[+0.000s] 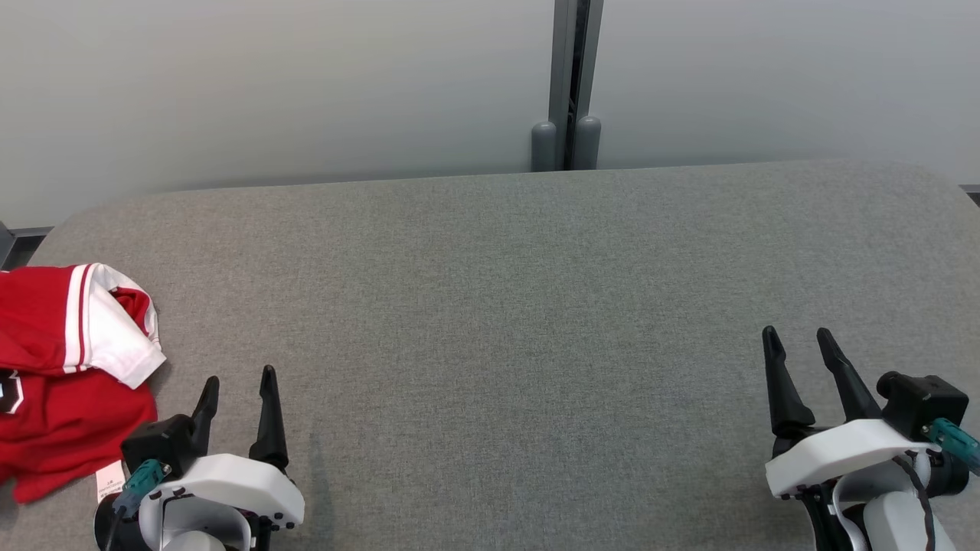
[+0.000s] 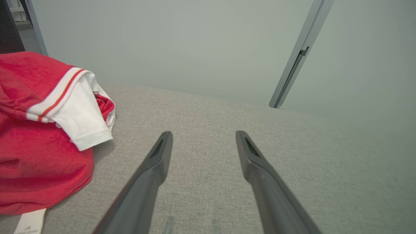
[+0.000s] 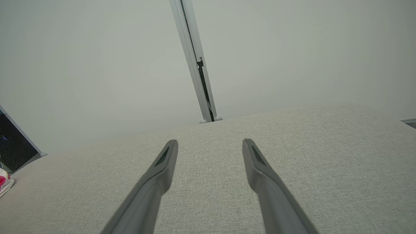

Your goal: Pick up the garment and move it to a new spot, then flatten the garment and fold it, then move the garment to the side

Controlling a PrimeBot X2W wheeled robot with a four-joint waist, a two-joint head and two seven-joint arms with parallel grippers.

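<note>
The garment (image 1: 61, 383) is a red shirt with a white, red-striped sleeve, lying folded at the table's left edge; the left wrist view shows the garment (image 2: 39, 130) at its left side with a white label at the hem. My left gripper (image 1: 237, 379) hovers open just right of it, nothing between its fingers (image 2: 156, 162). My right gripper (image 1: 800, 340) stands open at the lower right over bare cloth, far from the shirt. A sliver of the garment (image 3: 2, 182) shows at the right wrist view's left edge.
The grey fabric table (image 1: 505, 306) stretches wide between the two grippers. A pale wall with a grey vertical post (image 1: 570, 84) stands behind the far edge. The table's corners are rounded.
</note>
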